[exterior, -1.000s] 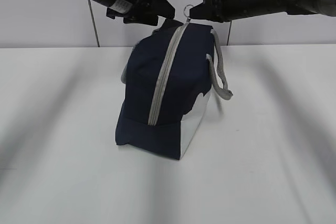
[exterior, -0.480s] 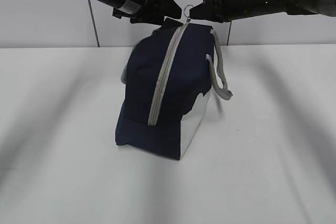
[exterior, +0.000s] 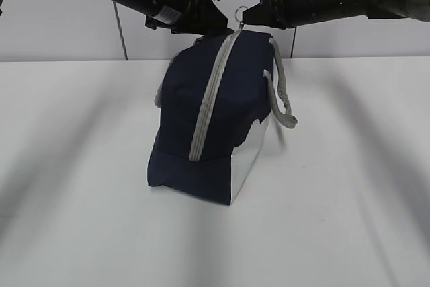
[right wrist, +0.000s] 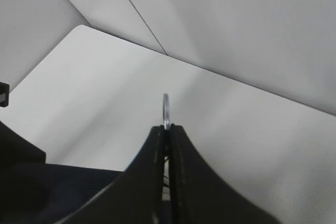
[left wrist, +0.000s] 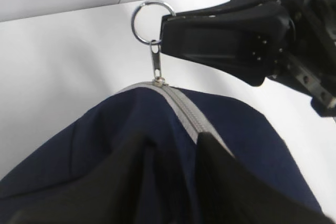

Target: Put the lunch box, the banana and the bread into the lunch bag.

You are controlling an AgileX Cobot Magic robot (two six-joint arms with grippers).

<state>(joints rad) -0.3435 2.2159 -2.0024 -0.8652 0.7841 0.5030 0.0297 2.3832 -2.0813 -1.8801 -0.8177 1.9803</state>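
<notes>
One lunch bag (exterior: 211,115) stands on the white worktop (exterior: 80,186), below both end effectors, with its far top end directly beneath their tips. The bag carries one grey zipper (exterior: 209,95) running along its top ridge, fully closed, and one grey strap handle (exterior: 282,95) is visible hanging on the side below the right end effector. One white lower side panel (exterior: 250,156) faces the same side. One metal ring pull (left wrist: 151,22) rises from the zipper slider at the far end of the bag. The right end effector (exterior: 254,13) reaches in from the right of the exterior view; its two fingers are pressed together on the ring pull, which shows edge-on between the fingertips in the right wrist view (right wrist: 166,109). The ring pull stands upright above the bag fabric. The left end effector (exterior: 205,21) reaches in from the left, just beside the right end effector, and sits at the bag's top far end; its two dark fingers (left wrist: 142,182) are on either side of a navy fabric fold, left of the zipper, with a narrow gap between them. Whether they pinch the fabric cannot be determined. No lunch box, banana or bread is visible in any view; one bag and two end effectors are counted.
</notes>
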